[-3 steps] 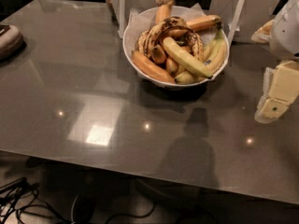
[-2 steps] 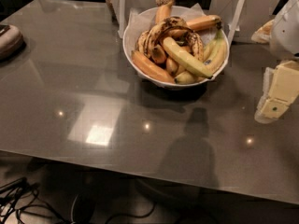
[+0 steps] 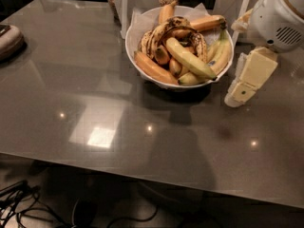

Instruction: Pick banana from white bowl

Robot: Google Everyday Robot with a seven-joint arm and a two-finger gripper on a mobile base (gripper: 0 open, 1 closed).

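Table (image 3: pixel 95 103): grey and glossy, it is filling most of the view and mirroring small bright lights.
Far left edge: a rounded dark-and-pale object (image 3: pixel 7 39) is lying on the table, partly cut off; what it is cannot be told.
Floor, lower left: dark cables (image 3: pixel 19 198) are trailing below the table's near edge.
White bowl (image 3: pixel 129 51): it is sitting toward the back of the table, right of the middle, and holding a heap of bananas.
Orange-brown banana (image 3: pixel 154 69): it is lying along the bowl's front-left rim.
Spotted bananas (image 3: pixel 161 32): they are arching over the middle of the heap.
Banana (image 3: pixel 190 59): pale yellow and smooth, it is lying on top of the heap inside the white bowl, running diagonally from the middle down to the front-right rim.
Gripper (image 3: pixel 239 95): it is hanging just right of the bowl, tilting down and leftward, with its tip well above the table and apart from the bowl and the fruit; how far open it is cannot be told.
Arm housing (image 3: pixel 280 18): white and rounded, it is occupying the upper right corner above the gripper.
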